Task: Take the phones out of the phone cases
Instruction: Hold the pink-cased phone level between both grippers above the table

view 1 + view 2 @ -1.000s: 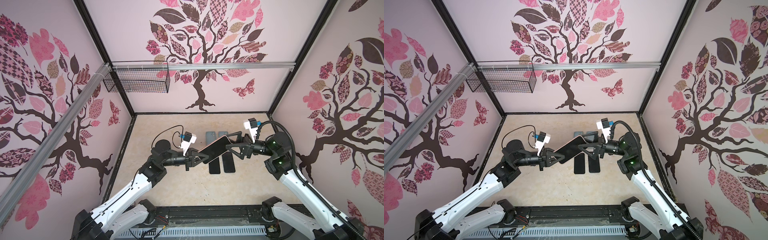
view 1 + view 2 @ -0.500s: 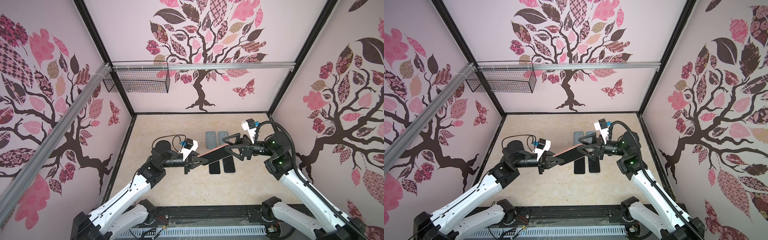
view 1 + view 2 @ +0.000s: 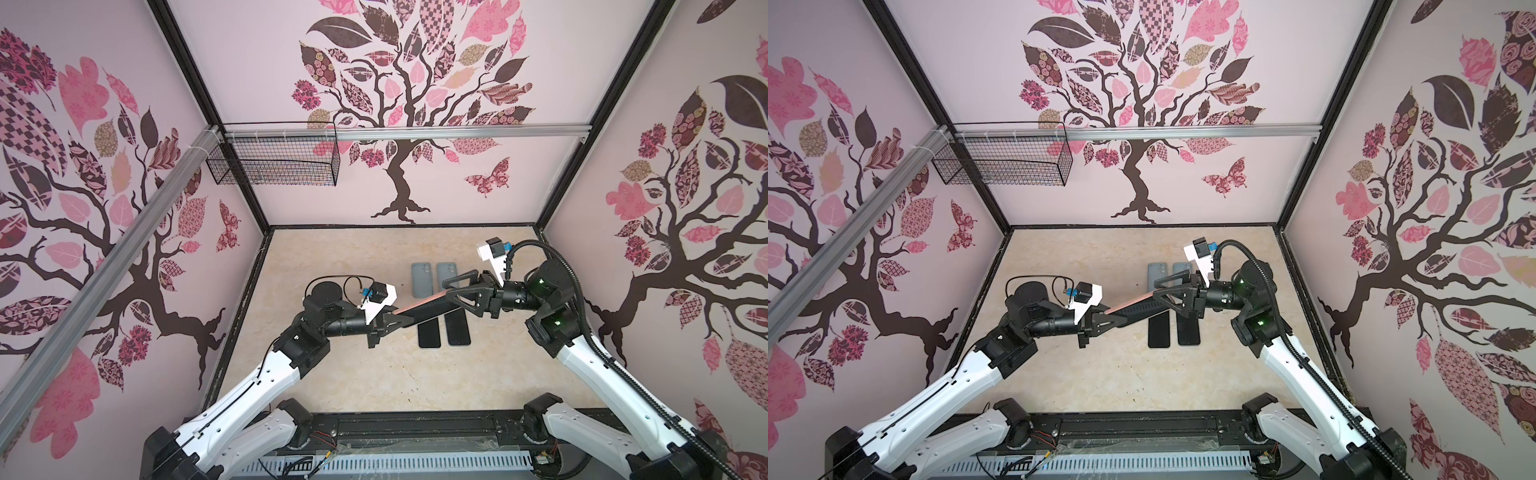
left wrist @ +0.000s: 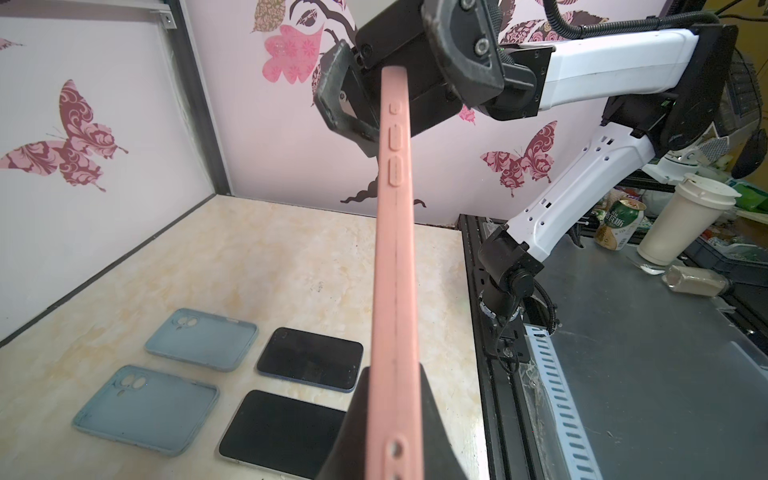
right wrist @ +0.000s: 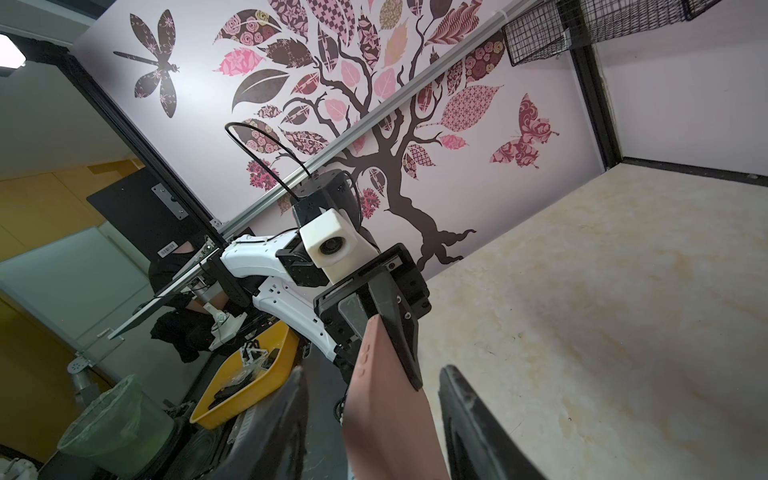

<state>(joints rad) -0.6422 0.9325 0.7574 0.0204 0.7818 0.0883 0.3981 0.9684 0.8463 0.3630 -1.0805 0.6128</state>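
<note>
Left gripper (image 3: pixel 405 319) pinches one end of the pink case (image 3: pixel 424 305); right gripper (image 3: pixel 449 291) sits open around the other, maybe not touching

Pink phone case (image 4: pixel 392 266), blue-grey cases (image 4: pixel 201 338), marbled beige tabletop (image 4: pixel 270 257)

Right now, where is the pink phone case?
In both top views the pink phone case is held in mid-air at the scene's centre, near the two dark phones. The left hand clamps its left end, and the right hand straddles its right end.
</note>
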